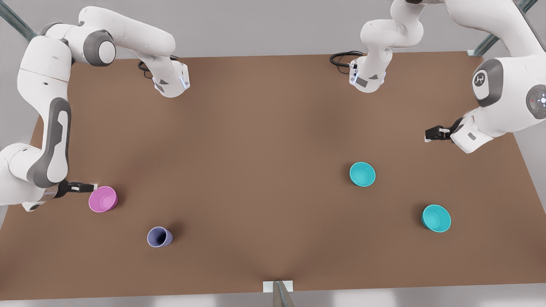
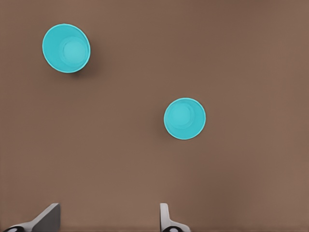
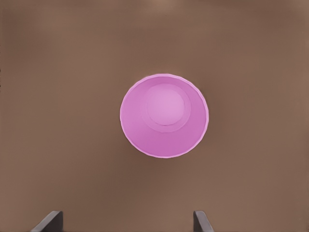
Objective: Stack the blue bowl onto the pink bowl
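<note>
While both grippers hang spread and empty, left gripper (image 1: 428, 135) must pick a blue bowl (image 1: 362, 174); right gripper (image 1: 91, 186) waits beside the pink bowl (image 1: 103, 199).

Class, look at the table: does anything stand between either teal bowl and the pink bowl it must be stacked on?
Nothing visible does. Bare table lies between the teal bowls and the pink bowl. The lavender cup sits off that line, nearer the camera. Left gripper and right gripper hold nothing.
</note>
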